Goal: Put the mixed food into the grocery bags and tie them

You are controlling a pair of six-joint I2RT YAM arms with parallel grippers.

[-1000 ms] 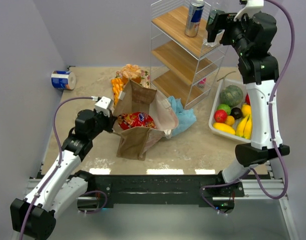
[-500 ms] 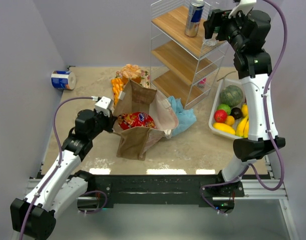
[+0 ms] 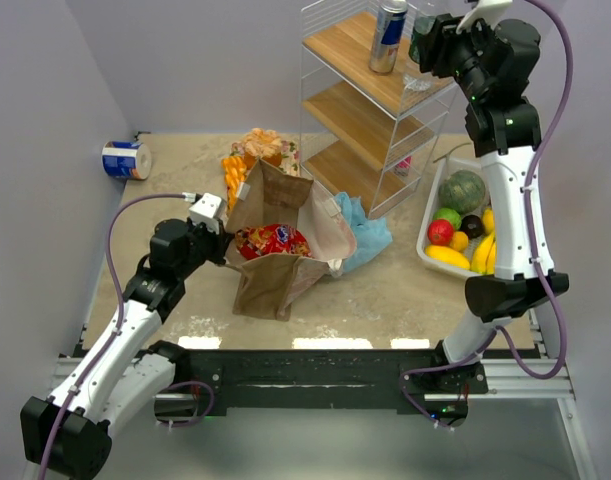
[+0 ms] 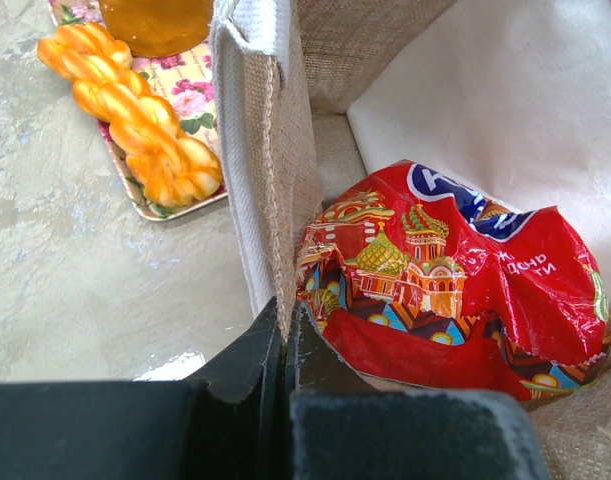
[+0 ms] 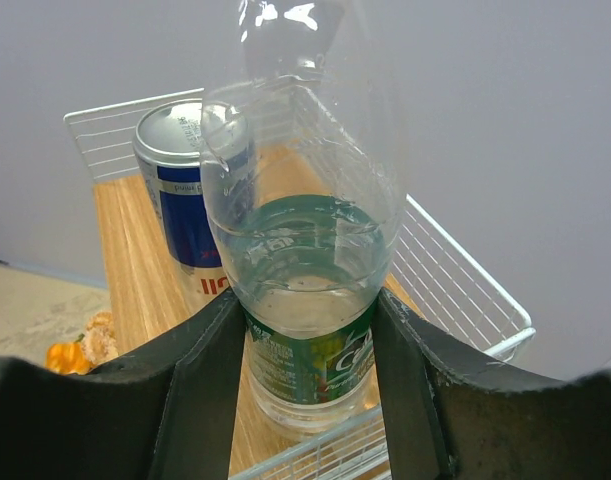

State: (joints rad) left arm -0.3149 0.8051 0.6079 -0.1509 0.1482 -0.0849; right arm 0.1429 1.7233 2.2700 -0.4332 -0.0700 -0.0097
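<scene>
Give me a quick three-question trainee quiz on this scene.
1. Fill in: the right gripper flanks the ___ beside the can on the top shelf.
2. True or false: the left gripper pinches the burlap bag's rim.
3. Where is the red packet? A) top shelf B) in the burlap bag C) in the right gripper
Key: 1 bottle; 2 true; 3 B.
</scene>
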